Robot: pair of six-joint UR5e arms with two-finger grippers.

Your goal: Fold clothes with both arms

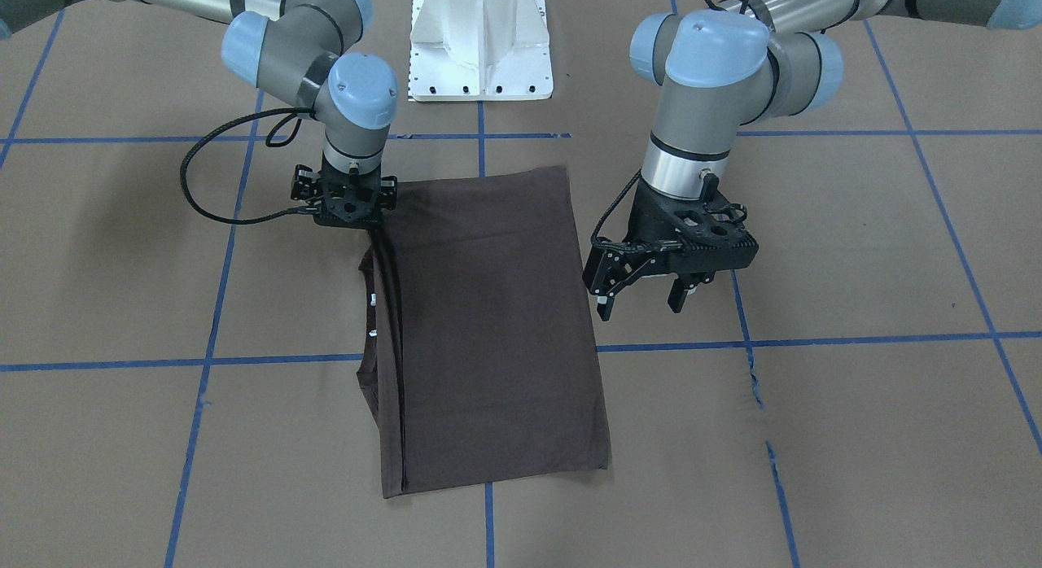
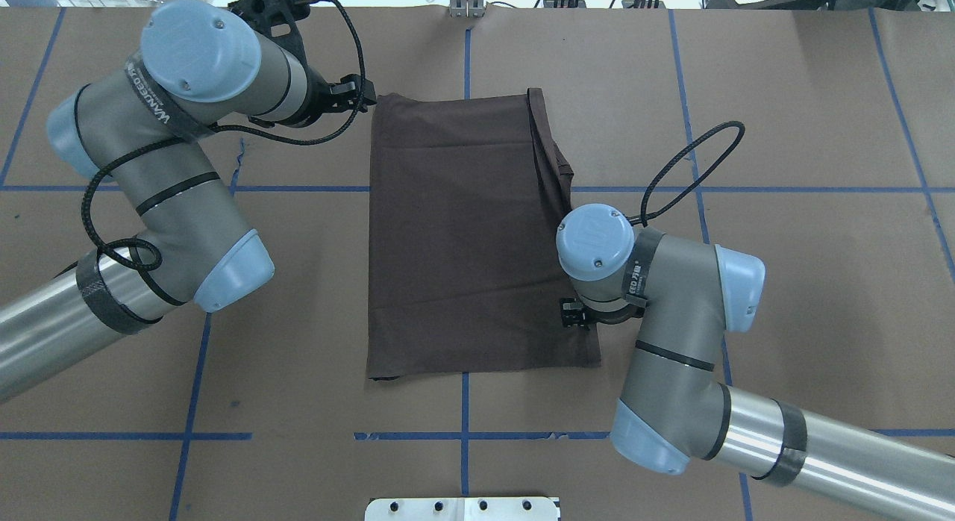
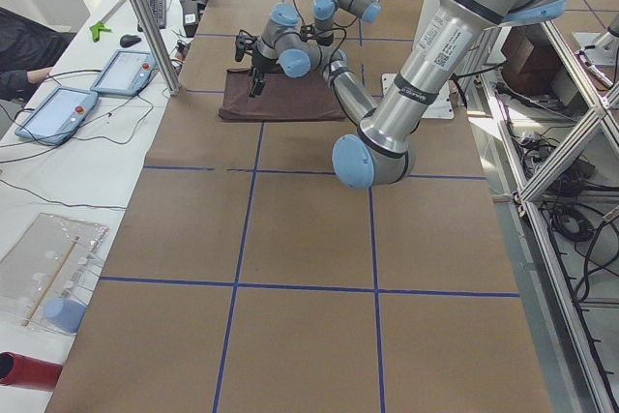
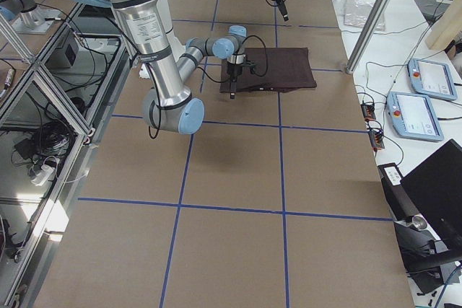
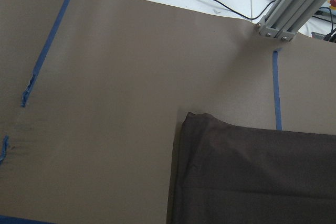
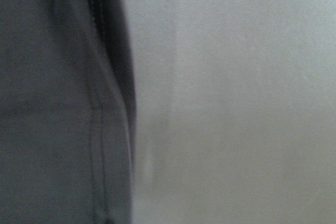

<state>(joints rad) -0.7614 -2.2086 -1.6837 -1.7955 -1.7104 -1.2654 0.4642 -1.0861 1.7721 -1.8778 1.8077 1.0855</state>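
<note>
Hovering tilted beside the T-shirt (image 1: 488, 324) — left pincer (image 1: 639, 303) spread apart; right pincer (image 1: 348, 210) upright at its corner — grip not discernible

T-shirt (image 1: 488, 324) — dark brown, plain; tags (image 1: 372, 334) perhaps white; table (image 1: 855, 438) tan, blue-gridded.

Not much to read out here. The left arm (image 2: 160, 118) has a strip of upside-down letters, possibly "VANGEOO", though it's blurry. The right arm (image 2: 656, 275) shows "EED" near its wrist joint. The lettering in the side views is too small to read.
</note>
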